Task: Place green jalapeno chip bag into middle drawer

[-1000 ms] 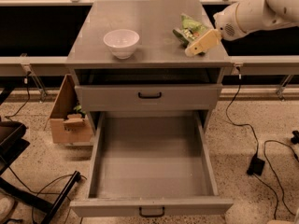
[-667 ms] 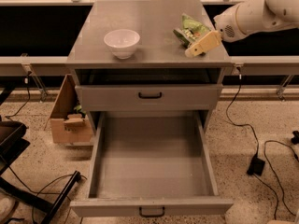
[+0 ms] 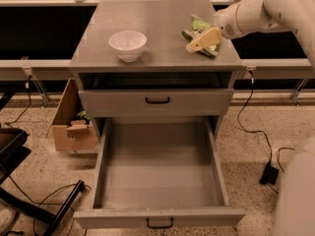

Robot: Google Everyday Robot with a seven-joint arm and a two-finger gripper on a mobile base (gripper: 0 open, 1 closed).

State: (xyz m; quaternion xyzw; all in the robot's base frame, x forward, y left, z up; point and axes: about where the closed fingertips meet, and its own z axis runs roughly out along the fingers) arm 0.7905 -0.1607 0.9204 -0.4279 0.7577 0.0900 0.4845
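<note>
The green jalapeno chip bag (image 3: pixel 199 29) lies crumpled on the right part of the grey cabinet top (image 3: pixel 157 28). My gripper (image 3: pixel 203 41) comes in from the right on a white arm and sits right at the bag, its cream fingers (image 3: pixel 204 38) lying over the bag's near side. The middle drawer (image 3: pixel 160 168) is pulled far out below, its grey floor bare, its low front with a black handle towards me. A shut grey drawer front (image 3: pixel 157 101) with a black handle sits above it.
A white bowl (image 3: pixel 128 44) stands on the left part of the cabinet top. An open cardboard box (image 3: pixel 73 123) sits on the floor to the left of the cabinet. Black cables and a plug block (image 3: pixel 268 173) lie on the floor at right. A dark frame (image 3: pixel 29 200) is at lower left.
</note>
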